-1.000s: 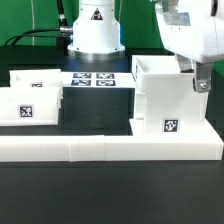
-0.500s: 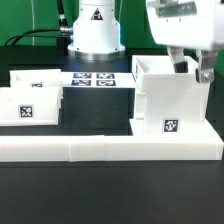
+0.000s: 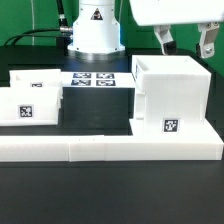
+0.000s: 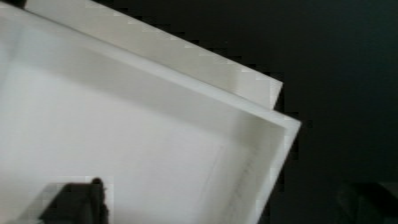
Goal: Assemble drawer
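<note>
A: The housing (image 3: 172, 95) looked like smooth white plastic with a soft sheen!
B: So did the trays (image 3: 45, 108) and the low wall (image 3: 100, 150). The worktop (image 3: 110, 195) was black and matt.
A: The fingers (image 3: 163, 40) were silvery-grey metal, and the arm's base shell (image 3: 95, 25) was glossy white.

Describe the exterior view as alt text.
The open pincer hangs above the white drawer housing, holding nothing. Two small trays sit at the exterior view's left, the marker board farther back, a low white wall in front.
</note>
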